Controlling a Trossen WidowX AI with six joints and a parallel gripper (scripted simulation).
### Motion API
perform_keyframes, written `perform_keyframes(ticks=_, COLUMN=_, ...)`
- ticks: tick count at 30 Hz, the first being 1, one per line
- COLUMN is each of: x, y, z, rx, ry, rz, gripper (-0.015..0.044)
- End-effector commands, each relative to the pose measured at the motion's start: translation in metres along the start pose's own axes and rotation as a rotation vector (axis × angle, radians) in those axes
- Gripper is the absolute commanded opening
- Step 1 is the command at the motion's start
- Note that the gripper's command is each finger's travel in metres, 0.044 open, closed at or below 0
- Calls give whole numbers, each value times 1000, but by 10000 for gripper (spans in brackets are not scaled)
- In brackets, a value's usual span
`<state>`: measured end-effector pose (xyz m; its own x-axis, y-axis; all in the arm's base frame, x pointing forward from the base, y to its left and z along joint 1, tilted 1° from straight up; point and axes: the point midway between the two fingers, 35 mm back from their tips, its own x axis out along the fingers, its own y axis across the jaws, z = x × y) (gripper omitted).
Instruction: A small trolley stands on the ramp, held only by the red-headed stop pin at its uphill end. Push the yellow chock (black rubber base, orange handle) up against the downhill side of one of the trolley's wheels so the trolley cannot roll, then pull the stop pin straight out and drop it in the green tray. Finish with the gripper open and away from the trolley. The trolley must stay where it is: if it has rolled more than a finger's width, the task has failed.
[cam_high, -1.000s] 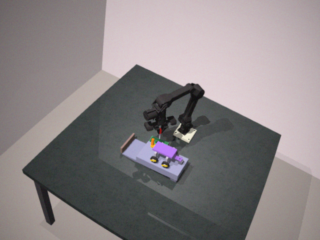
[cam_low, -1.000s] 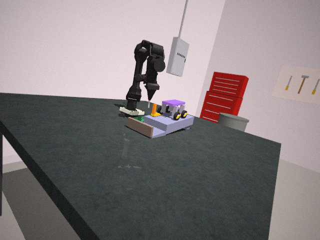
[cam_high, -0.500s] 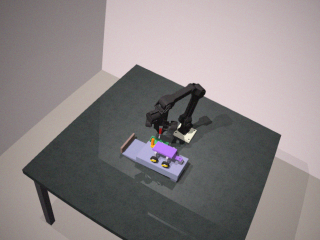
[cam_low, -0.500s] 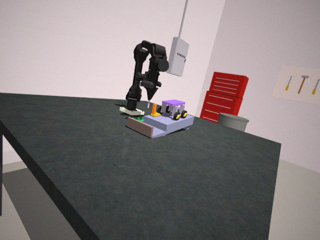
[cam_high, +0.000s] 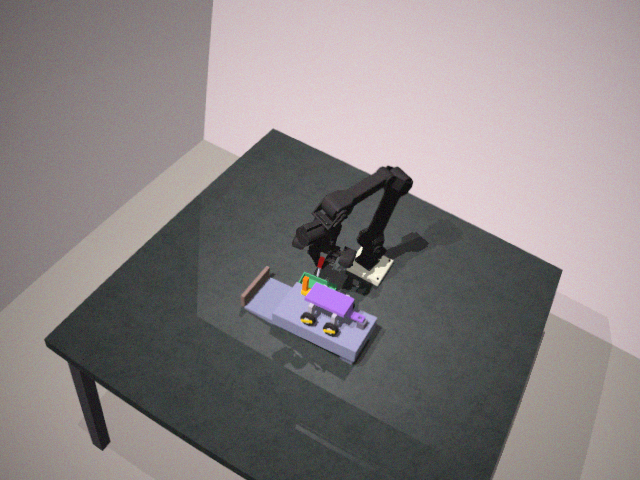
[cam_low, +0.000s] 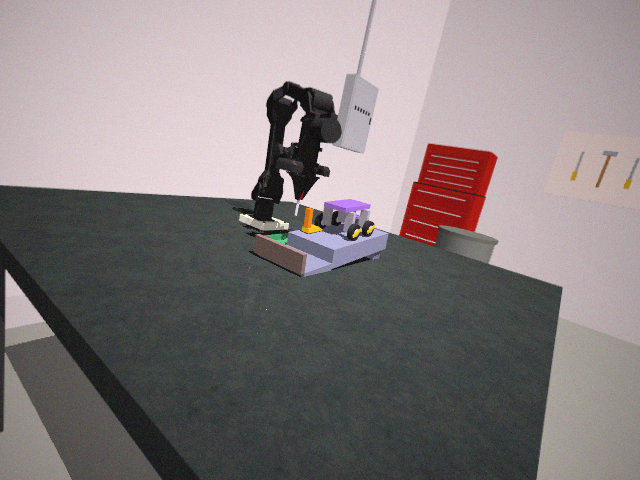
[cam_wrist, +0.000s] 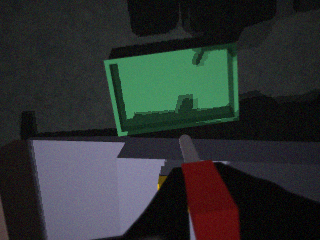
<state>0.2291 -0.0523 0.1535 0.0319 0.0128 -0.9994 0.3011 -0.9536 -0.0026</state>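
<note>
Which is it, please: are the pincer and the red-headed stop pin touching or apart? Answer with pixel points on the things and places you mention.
Touching: the wrist view shows the pincer (cam_high: 320, 258) (cam_low: 300, 196) (cam_wrist: 196, 173) shut on the pin's red head (cam_high: 321, 262) (cam_low: 301, 196) (cam_wrist: 212, 192).

Ramp side — chock, trolley block; air above tray — open.

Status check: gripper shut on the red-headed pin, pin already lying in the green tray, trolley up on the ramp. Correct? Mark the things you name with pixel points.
Not quite: the pin (cam_high: 321, 262) (cam_low: 298, 203) (cam_wrist: 204, 187) isn't in the tray; it hangs from the fingers, above the table, as the exterior view shows. The rest stands.
</note>
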Motion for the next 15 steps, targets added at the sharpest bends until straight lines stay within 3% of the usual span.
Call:
perform_keyframes(ticks=1, x=4, y=0, z=6, rx=8, ry=-1, rz=5, gripper=0)
perform_keyframes(ticks=15, x=25, y=-2, z=20, rx=7, ry=-6, rz=51, gripper=0)
